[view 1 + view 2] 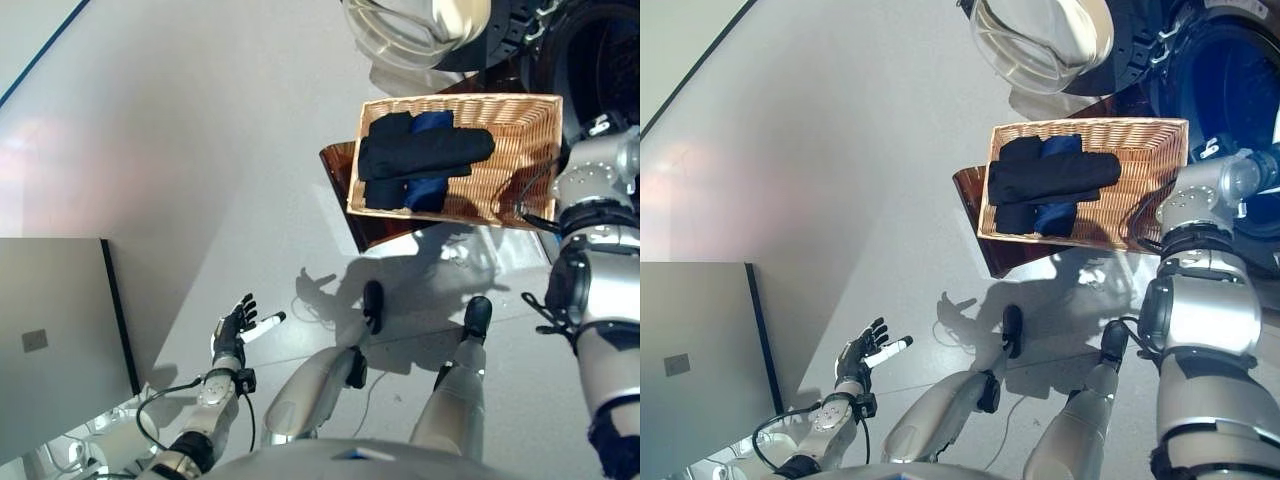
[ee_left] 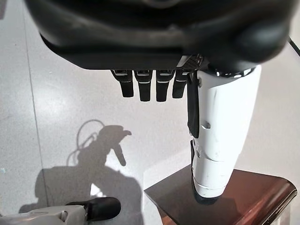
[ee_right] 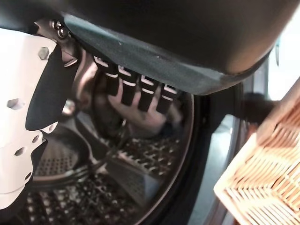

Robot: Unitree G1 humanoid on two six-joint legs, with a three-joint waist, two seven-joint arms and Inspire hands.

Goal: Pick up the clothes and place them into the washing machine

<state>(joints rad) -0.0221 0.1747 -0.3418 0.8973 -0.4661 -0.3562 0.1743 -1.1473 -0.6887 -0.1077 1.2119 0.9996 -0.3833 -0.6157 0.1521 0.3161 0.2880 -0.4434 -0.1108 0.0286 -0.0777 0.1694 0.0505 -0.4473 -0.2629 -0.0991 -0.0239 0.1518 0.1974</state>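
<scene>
A black garment (image 1: 425, 155) lies over a blue one (image 1: 432, 122) in the shallow wicker basket (image 1: 520, 110), which rests on the low dark brown box (image 1: 340, 165). The washing machine's drum opening (image 1: 1230, 90) is at the far right, with its glass door (image 1: 410, 30) swung open beside it. My right hand (image 3: 129, 89) is at the drum's mouth, fingers straight and empty, with the basket's corner (image 3: 262, 173) beside it. My left hand (image 1: 232, 330) hangs low on the left over the floor, open and empty.
A grey cabinet (image 1: 50, 340) stands at the lower left. The box's corner (image 2: 234, 197) shows past my left hand in the left wrist view. Pale floor (image 1: 200, 150) stretches left of the basket.
</scene>
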